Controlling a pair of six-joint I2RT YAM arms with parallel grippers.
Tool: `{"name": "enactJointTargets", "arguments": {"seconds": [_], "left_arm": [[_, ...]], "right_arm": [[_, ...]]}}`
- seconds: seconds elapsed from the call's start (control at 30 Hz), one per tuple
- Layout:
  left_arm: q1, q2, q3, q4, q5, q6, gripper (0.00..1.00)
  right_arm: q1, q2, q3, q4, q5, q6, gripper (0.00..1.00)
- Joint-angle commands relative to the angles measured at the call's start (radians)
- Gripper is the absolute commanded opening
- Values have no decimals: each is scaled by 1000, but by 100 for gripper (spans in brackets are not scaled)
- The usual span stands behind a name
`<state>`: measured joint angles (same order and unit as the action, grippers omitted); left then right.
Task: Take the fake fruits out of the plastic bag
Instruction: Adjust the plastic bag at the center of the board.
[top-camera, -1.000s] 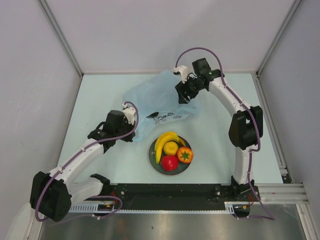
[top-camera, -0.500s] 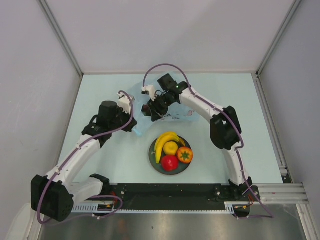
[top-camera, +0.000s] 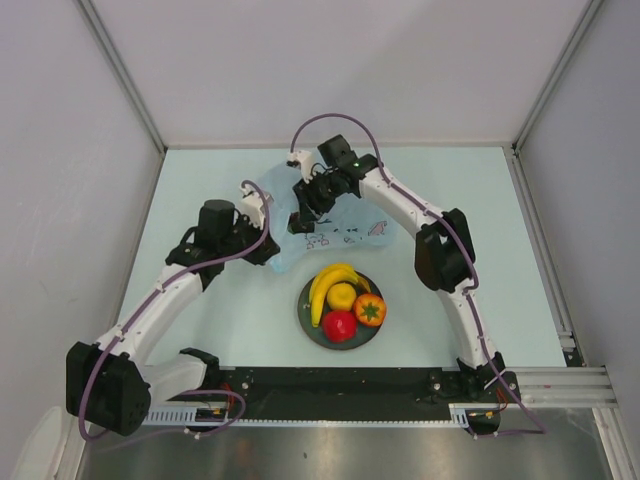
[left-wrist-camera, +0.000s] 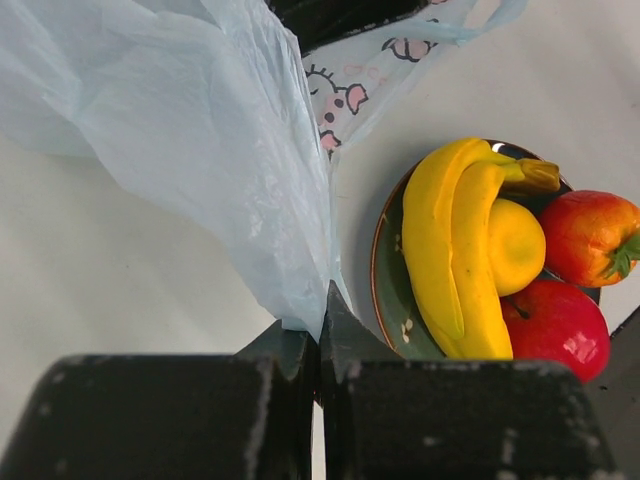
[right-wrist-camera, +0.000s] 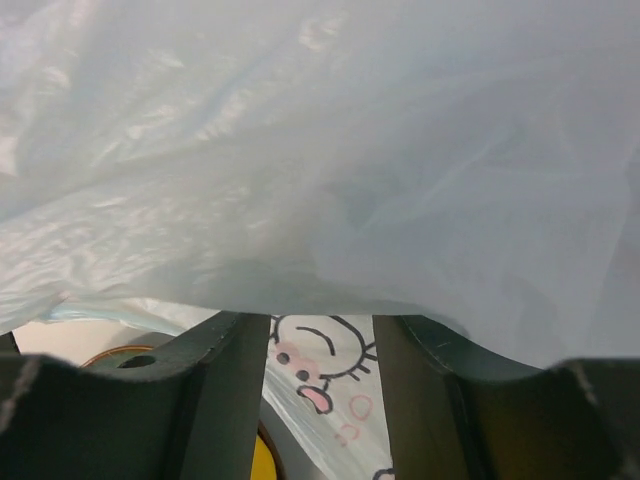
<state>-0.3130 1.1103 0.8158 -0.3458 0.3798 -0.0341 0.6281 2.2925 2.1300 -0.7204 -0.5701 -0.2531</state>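
The light-blue plastic bag (top-camera: 345, 222) lies crumpled behind the dark plate (top-camera: 308, 322). On the plate sit a yellow banana bunch (top-camera: 328, 285), a yellow round fruit (top-camera: 342, 296), a red apple (top-camera: 339, 325) and an orange fruit with a green top (top-camera: 370, 310). The dark purple ball is hidden. My left gripper (left-wrist-camera: 320, 325) is shut on the bag's (left-wrist-camera: 200, 130) near edge, next to the plate (left-wrist-camera: 385, 270). My right gripper (right-wrist-camera: 320, 370) is open, with bag film (right-wrist-camera: 320, 150) draped over it and the cartoon panel (right-wrist-camera: 325, 365) between its fingers.
Grey walls enclose the pale table on the left, back and right. The black rail (top-camera: 340, 385) with the arm bases runs along the near edge. Bare table (top-camera: 500, 230) lies right of the bag.
My right arm has swung left from the bag's far right side to its left part. My left gripper has moved up and away with the bag's edge. The bag has bunched up.
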Motion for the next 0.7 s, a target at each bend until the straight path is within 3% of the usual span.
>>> {"name": "enactJointTargets", "arguments": {"seconds": [0.0,0.2,0.43,0.63,0.67], "left_arm": [[12,-21,37,-1,91,30,0],[34,-17,43,18,116,16,0],[34,-3,68,-1,139,16,0],[34,-6,65,-7,148,19,0],[34,-7,65,-9,151,19,0]], "right_arm": [[-19,1,18,4,-31,28,50],[-4,45,42,19,10,35,51],[39,87,61,52,145,46,65],[55,111,74,98,314,81,89],[55,120,87,101,322,86,99]]}}
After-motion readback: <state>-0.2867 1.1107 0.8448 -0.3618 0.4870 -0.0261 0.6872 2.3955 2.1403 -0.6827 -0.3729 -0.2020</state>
